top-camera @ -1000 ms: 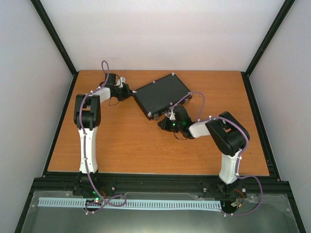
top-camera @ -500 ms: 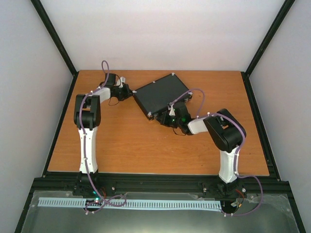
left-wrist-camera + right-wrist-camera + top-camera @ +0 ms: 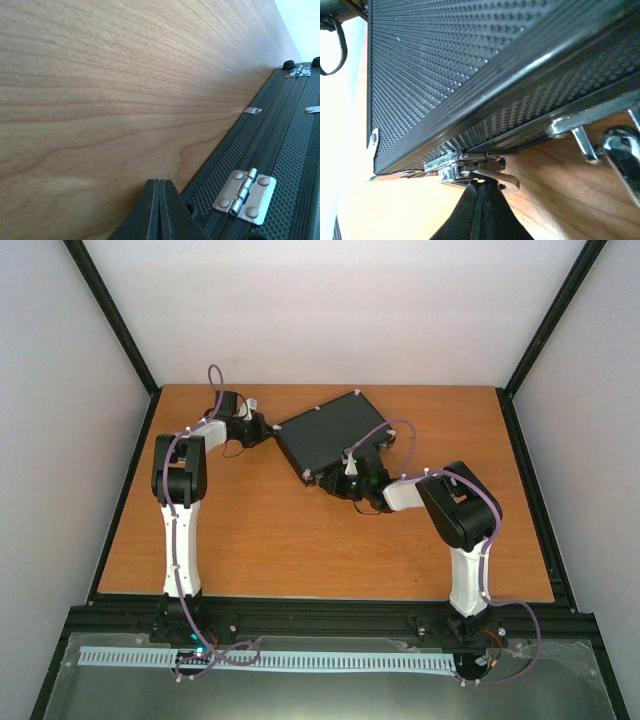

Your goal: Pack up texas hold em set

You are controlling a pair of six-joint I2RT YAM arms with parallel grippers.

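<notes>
- Black flat hinged case (image 3: 333,435) with a dimpled skin: lid down, lying flat on the orange-brown wooden table (image 3: 250,530). It sits far-centre and is turned diagonally to the table edges.
- Left gripper (image 3: 160,187): fingers pressed flat together, nothing between them. The tip is low over the table at the case's left end, on the hinge side.
- From the left wrist view, that tip is just beside the case's bottom edge. I cannot tell whether it touches.
- Small silver hinge (image 3: 244,195): just right of the left tip, on the ribbed back edge of the case. A second hinge of the same kind shows further along that edge, near the far corner.
- Right gripper (image 3: 479,187): jaws also fully together, gripping nothing. It points slantwise down at the near long side of the case, the one facing the arm bases.
- Silver latch (image 3: 470,167): directly above the right fingertips, on the seam of the case. Its curved tab sits right at the tip. It looks like contact, but I can't confirm that.
- I cannot tell from this angle whether the latch is snapped home.
- Chrome handle fitting (image 3: 580,125): on the same edge, right of the latch, partly cut off by the frame.
- From above, the two arms sit on opposite sides of the case: left at the hinge edge, right at the latch edge.
</notes>
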